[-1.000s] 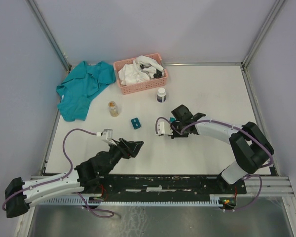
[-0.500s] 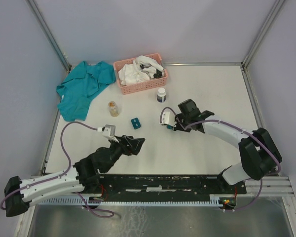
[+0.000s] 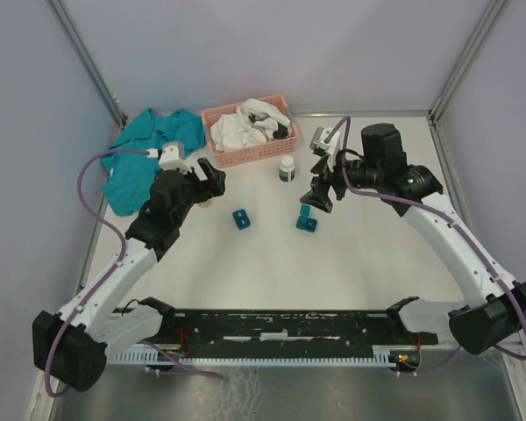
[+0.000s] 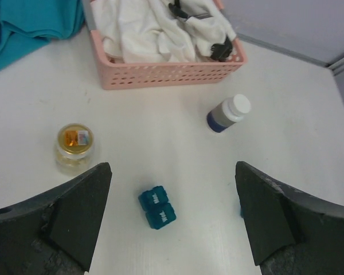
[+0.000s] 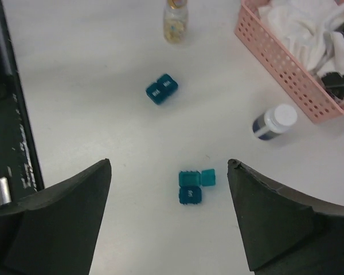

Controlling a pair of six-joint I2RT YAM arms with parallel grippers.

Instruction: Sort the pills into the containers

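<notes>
Two teal plastic containers lie in the middle of the smooth white bench (image 3: 368, 263), well apart from each other. The left container (image 3: 240, 219) is a small block of two square cells. Both its lids are down and carry a pale print too small to read. The right container (image 3: 306, 219) has the same form, but one lid is folded out to the side as a little square flap. The left wrist view shows only a thin teal edge of it beside one finger.

The left gripper (image 3: 208, 180) hangs over the far left part of the bench, with its dark, wedge-shaped fingers (image 4: 80, 217) wide apart and holding nothing. The right gripper (image 3: 321, 195) is just beyond the right container, and its fingers (image 5: 63, 217) are also spread and empty.

A glass jar (image 4: 73, 148) with a gold lid is plain in both wrist views. From above I cannot make it out beside the left gripper. A white-capped bottle (image 3: 287, 167) with a dark blue band stands near the pink lattice basket (image 3: 245, 158), which is full of crumpled white cloth (image 3: 245, 127).
</notes>
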